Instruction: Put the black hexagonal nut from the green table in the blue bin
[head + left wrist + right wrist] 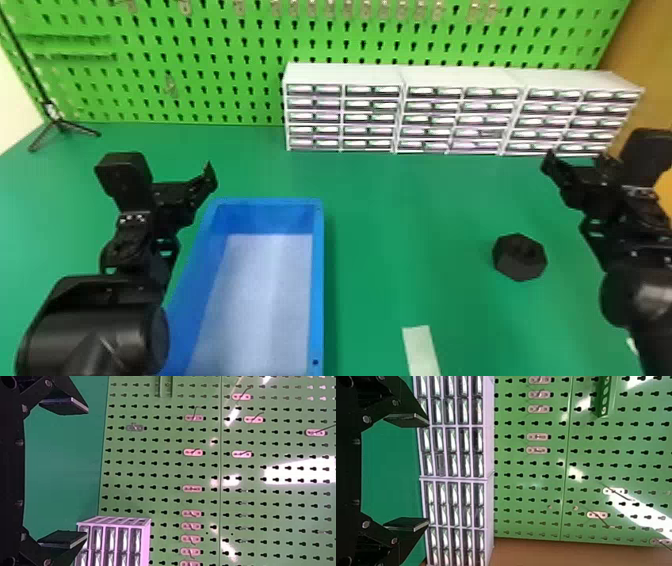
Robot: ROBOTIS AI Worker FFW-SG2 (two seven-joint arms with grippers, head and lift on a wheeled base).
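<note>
Gaping wide, L gripper (pixel 172 189) is hovering by far-L corner of blue rectangular bin (pixel 318 280); R gripper (pixel 577 169), also spread, is hanging past black hexagonal nut (pixel 519 257) sitting on green table (pixel 410 210), w/ open room running to bin's R rim. L arm's (pixel 100 330) hiding near-L wall; head view's cropping bin & pale flat strip (pixel 421 350).

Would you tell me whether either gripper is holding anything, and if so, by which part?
Nothing is held: the left gripper and the right gripper are open and empty, and the black hexagonal nut lies on the green table.
</note>
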